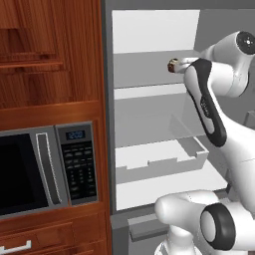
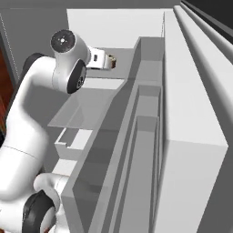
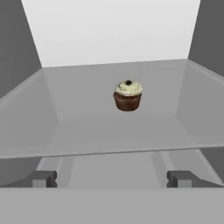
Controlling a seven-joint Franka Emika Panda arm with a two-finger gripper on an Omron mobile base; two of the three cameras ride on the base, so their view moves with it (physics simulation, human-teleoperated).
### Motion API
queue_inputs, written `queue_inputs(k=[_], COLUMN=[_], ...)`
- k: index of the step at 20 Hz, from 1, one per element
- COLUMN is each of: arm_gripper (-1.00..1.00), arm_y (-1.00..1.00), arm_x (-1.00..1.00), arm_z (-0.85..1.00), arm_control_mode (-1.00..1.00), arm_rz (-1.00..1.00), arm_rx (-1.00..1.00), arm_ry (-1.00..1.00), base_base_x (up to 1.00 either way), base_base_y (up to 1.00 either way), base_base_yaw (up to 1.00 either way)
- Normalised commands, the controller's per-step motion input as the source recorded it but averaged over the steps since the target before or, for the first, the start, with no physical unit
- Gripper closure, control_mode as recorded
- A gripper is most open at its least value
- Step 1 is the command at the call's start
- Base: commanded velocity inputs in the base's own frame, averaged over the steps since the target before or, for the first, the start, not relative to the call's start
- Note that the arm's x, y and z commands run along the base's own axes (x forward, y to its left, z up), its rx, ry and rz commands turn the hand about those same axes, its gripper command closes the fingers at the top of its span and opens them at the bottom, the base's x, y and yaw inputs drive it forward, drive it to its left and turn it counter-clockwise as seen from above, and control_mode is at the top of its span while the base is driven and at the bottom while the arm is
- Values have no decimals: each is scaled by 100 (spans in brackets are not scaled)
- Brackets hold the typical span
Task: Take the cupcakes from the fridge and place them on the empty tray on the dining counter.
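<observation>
Gripper [image 3: 112, 178] wide apart, round frosted cupcake [image 3: 128, 95], glass shelf [image 3: 78, 109]

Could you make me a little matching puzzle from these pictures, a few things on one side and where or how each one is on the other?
Things:
1. cupcake
2. gripper
3. microwave
4. fridge

Descriptions:
A. set into the wooden cabinets, door shut
B. standing upright on a glass shelf
C. open, showing a white inside
D. open, fingertips spread wide, touching nothing

Pairs: 1-B, 2-D, 3-A, 4-C
</observation>
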Motion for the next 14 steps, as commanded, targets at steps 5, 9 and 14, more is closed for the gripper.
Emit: queue_inputs(k=[5, 9, 14], arm_gripper=[-100, -100, -100], arm_y=[-6, -17, -25], arm_x=[44, 39, 40], arm_z=[-3, -5, -4], arm_control_mode=[-100, -100, -100], arm_rz=[0, 0, 0], arm_rx=[0, 0, 0], arm_ry=[0, 0, 0], base_base_x=[0, 0, 0], base_base_y=[0, 0, 0], base_base_yaw=[0, 0, 0])
